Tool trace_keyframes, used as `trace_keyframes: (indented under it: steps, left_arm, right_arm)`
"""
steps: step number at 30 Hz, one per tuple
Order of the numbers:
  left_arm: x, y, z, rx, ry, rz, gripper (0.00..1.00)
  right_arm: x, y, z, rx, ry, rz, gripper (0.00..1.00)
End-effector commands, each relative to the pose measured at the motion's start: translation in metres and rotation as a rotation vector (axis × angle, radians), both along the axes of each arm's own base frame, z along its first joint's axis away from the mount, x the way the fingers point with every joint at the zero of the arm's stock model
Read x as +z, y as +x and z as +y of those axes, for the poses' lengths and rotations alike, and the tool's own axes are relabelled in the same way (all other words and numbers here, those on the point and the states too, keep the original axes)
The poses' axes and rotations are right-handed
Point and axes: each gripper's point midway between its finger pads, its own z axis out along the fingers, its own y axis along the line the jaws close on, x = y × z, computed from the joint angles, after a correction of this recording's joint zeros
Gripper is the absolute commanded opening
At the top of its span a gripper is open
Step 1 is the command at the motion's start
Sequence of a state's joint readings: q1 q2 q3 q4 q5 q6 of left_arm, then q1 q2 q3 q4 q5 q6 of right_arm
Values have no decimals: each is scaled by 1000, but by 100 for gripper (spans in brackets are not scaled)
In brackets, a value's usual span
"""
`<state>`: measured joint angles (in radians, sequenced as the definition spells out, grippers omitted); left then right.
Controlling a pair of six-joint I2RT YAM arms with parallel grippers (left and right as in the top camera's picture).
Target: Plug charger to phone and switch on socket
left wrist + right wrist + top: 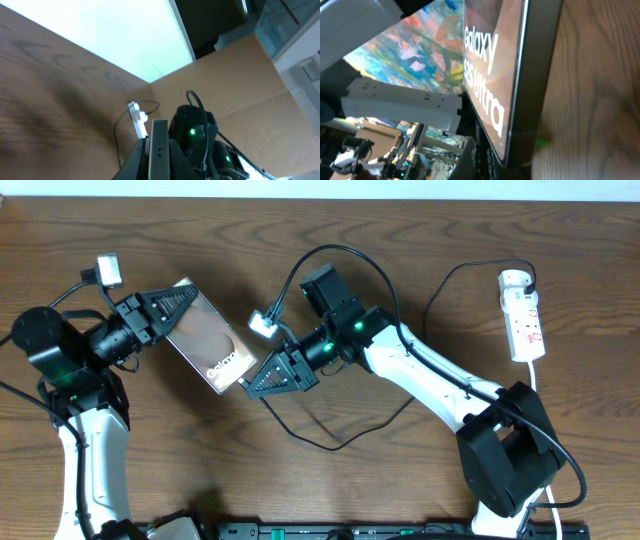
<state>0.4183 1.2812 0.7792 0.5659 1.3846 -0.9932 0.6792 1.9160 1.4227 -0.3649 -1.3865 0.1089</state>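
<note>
- Where the left gripper (172, 308) met the phone (208, 338), we saw its fingers closed on the upper-left end, and the left wrist view looked along the phone's thin edge (159, 145) running out between them.
- The phone was held by the left gripper diagonally, well above the wooden table (400, 490), screen up, between the two grippers.
- The right gripper (265, 375) sat just beside the phone's lower-right end; its fingers were closed, but we could not tell whether the plug tip was between them.
- The right wrist view showed the screen (490, 60) with its white lettering.
- The charger (320, 442) looped from under the right gripper across the table toward the far right.
- The socket (524, 320) lay at the right edge, well apart from the phone.
</note>
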Motion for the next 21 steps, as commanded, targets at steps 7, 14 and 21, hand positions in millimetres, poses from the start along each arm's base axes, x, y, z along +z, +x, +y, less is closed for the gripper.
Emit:
trace_keyframes:
  steps: [7,14,21]
  left_arm:
    - [8,-4,-8,-34,16,-34,7]
    - [12,-5,-14,-56,29,-64,8]
    - [12,-5,-14,-55,29,-65,7]
  right_arm:
    - [7,17,9,-78,-39,8,1]
    - [8,18,9,-80,-34,3,1]
    - [8,19,9,-81,-35,4,1]
